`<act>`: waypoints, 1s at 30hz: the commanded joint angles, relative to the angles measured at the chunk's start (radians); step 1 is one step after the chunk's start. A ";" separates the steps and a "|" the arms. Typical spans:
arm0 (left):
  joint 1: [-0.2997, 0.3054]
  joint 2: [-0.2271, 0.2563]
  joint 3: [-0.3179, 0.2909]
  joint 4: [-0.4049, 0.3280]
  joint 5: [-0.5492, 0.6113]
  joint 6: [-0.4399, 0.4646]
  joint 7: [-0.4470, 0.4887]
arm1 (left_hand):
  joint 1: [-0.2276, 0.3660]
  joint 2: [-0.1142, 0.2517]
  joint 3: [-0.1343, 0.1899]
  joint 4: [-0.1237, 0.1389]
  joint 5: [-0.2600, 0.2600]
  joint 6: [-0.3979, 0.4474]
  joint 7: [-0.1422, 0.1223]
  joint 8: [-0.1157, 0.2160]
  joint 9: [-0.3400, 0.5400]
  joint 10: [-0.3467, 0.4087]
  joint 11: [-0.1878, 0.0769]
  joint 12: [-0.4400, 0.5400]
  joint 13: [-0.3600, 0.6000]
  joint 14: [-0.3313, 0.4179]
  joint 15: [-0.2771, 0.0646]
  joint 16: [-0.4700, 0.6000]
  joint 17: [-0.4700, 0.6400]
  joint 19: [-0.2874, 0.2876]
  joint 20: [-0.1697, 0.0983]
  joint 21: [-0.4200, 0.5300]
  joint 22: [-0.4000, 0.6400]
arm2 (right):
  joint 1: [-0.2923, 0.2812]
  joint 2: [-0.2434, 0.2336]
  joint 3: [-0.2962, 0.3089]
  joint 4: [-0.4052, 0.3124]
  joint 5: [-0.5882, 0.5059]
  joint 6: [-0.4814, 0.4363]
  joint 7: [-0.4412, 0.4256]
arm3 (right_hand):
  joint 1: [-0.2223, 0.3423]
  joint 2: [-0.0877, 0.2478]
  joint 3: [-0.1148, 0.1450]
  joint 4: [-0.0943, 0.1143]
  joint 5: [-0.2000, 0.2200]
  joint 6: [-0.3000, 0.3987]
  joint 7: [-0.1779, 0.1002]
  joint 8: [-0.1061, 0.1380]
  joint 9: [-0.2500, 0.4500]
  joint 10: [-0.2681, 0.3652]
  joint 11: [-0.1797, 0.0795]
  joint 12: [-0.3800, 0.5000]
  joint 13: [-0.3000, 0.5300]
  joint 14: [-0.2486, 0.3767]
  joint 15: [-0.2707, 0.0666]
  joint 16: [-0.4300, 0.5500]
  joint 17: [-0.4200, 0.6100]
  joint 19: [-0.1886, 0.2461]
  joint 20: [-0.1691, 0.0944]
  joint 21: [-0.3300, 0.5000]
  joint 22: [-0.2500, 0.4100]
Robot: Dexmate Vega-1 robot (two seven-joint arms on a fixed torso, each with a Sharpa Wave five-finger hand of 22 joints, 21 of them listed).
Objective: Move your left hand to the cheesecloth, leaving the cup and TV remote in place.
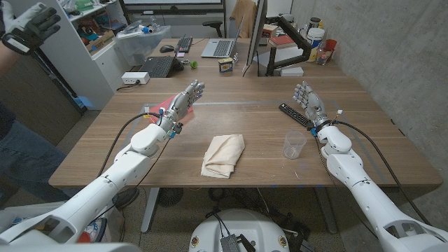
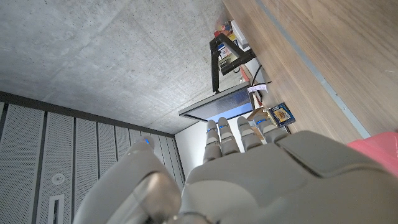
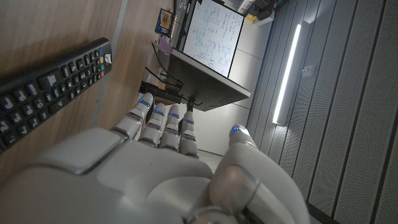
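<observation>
Head view: cheesecloth [image 1: 223,155] lies near the empty, open left robot hand [image 1: 183,101].

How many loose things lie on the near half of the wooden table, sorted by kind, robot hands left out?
Cloths: 1, the cheesecloth
Cups: 1, the clear cup
Remotes: 1, the TV remote
Pink items: 1, a pink thing by the left hand
Total: 4

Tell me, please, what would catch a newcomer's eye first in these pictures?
Probably the cream cheesecloth, folded at the middle of the wooden table, with nothing touching it. Next, the two robot hands raised over the table: the left hand is above a pink item, and the right hand is beside the black TV remote. A clear cup stands upright in front of the remote.
</observation>
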 commanded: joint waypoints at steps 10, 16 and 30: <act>0.025 -0.007 -0.005 -0.002 0.037 -0.107 0.007 | 0.020 0.000 0.003 -0.015 0.004 0.016 -0.009 0.000 0.003 0.009 -0.014 0.011 -0.001 0.012 -0.005 0.009 0.001 -0.021 0.002 -0.013 0.002 | -0.002 0.005 0.008 0.001 0.014 0.000 0.003 | -0.005 0.002 0.002 0.006 0.007 0.007 0.002 0.001 0.003 0.014 -0.002 0.002 0.003 0.008 0.001 0.002 0.005 0.012 -0.003 -0.001 0.006; 0.032 0.002 -0.005 -0.017 0.074 -0.121 0.029 | 0.027 0.000 0.004 -0.019 0.005 0.020 -0.013 0.001 0.003 0.007 -0.012 0.010 -0.002 0.013 -0.007 0.009 0.001 -0.025 0.008 -0.017 0.002 | -0.005 0.000 0.010 -0.007 0.012 -0.005 0.000 | -0.006 0.001 0.001 0.006 0.006 0.007 0.005 -0.001 0.003 0.010 -0.001 -0.002 0.003 0.002 0.004 -0.002 0.005 0.013 -0.007 -0.001 0.006; 0.045 0.019 0.002 -0.047 0.122 -0.137 0.053 | 0.038 0.000 0.004 -0.025 0.006 0.022 -0.014 0.001 0.003 0.007 -0.014 0.010 -0.003 0.012 -0.009 0.008 0.000 -0.025 0.013 -0.020 0.003 | -0.005 -0.001 0.013 -0.005 0.013 -0.004 0.003 | -0.007 0.001 0.001 0.006 0.007 0.008 0.008 -0.003 0.003 0.009 0.001 -0.005 0.003 -0.001 0.006 -0.004 0.006 0.014 -0.007 -0.002 0.007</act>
